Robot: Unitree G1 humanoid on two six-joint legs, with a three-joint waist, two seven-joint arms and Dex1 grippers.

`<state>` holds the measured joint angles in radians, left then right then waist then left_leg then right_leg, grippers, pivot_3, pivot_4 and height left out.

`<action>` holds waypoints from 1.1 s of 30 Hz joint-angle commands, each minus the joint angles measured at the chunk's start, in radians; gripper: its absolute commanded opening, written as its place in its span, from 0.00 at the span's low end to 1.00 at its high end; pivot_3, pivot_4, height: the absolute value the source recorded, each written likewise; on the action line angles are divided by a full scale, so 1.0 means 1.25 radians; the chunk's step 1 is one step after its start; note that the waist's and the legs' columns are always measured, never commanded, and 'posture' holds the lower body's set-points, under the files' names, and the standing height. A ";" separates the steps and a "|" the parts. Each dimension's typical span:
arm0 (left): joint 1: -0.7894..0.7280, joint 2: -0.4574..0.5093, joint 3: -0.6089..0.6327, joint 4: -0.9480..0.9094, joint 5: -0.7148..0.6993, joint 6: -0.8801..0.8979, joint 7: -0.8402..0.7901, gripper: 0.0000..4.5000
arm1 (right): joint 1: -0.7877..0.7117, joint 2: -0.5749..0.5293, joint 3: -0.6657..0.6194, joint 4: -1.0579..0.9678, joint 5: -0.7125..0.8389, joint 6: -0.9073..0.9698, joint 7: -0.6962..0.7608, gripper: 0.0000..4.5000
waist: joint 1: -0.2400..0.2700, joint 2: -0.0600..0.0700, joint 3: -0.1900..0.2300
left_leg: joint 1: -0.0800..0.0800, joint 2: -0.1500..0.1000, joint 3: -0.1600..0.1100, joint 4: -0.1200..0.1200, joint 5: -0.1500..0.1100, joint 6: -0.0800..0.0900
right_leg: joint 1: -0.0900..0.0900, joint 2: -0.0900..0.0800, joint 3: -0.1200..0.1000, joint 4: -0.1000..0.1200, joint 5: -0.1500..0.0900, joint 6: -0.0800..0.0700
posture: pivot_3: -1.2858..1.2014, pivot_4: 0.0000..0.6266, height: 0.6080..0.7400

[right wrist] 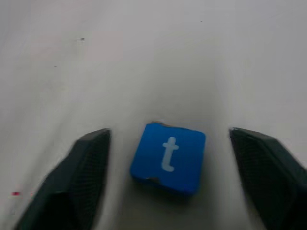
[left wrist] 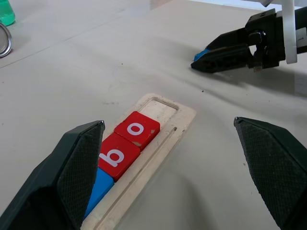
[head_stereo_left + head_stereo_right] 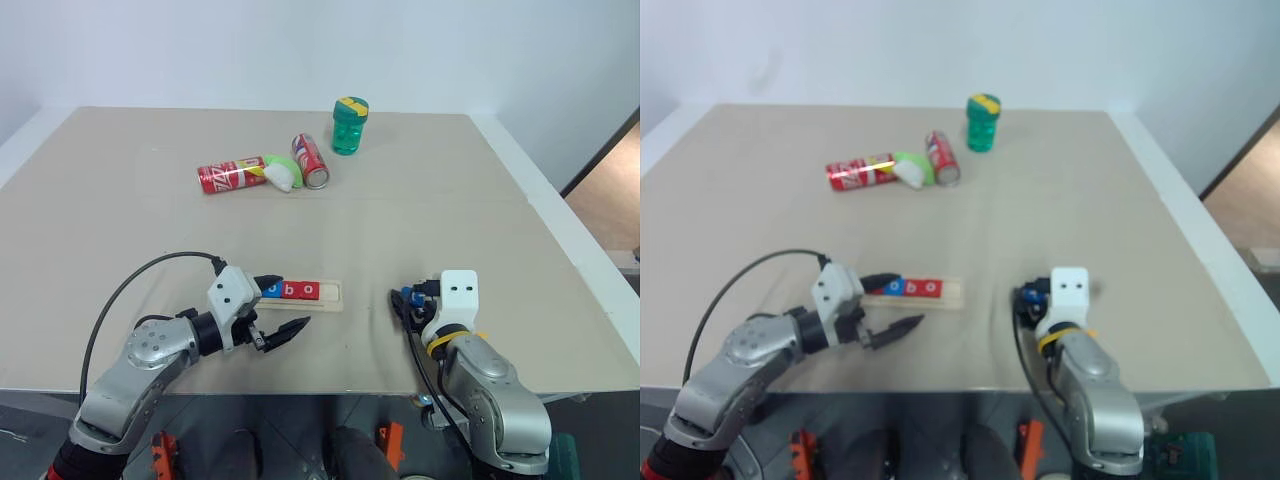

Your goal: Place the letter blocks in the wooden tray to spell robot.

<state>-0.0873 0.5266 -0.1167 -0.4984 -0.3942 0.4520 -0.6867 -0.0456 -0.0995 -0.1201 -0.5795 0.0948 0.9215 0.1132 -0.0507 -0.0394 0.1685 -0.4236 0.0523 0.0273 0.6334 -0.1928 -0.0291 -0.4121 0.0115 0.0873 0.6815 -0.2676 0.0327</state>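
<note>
Beige tabletop (image 3: pixel 420 230): blue t block (image 1: pixel 168 157) lies between the spread right gripper (image 1: pixel 168 172) fingers; left gripper (image 2: pixel 177 167), spread, straddles the tray (image 2: pixel 165 139).

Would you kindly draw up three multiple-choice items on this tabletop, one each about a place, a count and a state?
1. Where does the blue t block lie?
A. on the table between the right gripper's fingers
B. in the wooden tray
C. on a soda can

2. How many red soda cans lie on the table?
A. one
B. two
C. four

3. How is the far end slot of the wooden tray?
A. filled by a blue block
B. covered by a can
C. empty

Answers:
1 A, the block rests on bare table between the right gripper's two fingers.
2 B, one can and another lie at the far side.
3 C, bare wood shows past the red o block.
</note>
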 commanded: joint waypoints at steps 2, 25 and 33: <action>0.002 0.008 0.012 -0.027 -0.011 0.004 -0.007 1.00 | 0.009 0.021 0.009 -0.017 0.038 0.040 0.006 0.44 | -0.001 -0.001 -0.001 | 0.000 0.001 0.000 0.000 0.000 0.000 | 0.000 0.000 0.000 0.000 0.000 0.000 | 0.52 0.24 1.00; 0.015 0.001 0.012 -0.044 -0.011 0.030 0.016 1.00 | -0.113 -0.003 0.129 -0.003 0.063 0.093 -0.002 0.28 | 0.001 -0.001 -0.001 | -0.001 0.001 -0.002 -0.001 -0.001 -0.001 | -0.001 0.000 -0.002 0.000 -0.001 0.000 | 0.52 0.24 1.00; 0.020 0.002 0.012 -0.047 -0.011 0.031 0.026 1.00 | -0.120 0.006 0.107 -0.025 0.087 0.101 -0.006 0.65 | 0.002 -0.001 -0.001 | -0.001 0.001 -0.002 -0.001 -0.001 -0.001 | -0.001 0.000 -0.002 0.000 -0.001 0.000 | 0.52 0.24 1.00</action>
<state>-0.0658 0.5275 -0.1168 -0.5196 -0.4009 0.4891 -0.6583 -0.1765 -0.0936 0.0365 -0.5665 0.1928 1.0590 0.1088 -0.0488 -0.0412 0.1674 -0.4253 0.0533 0.0253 0.6324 -0.1936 -0.0301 -0.4132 0.0121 0.0844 0.6815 -0.2688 0.0322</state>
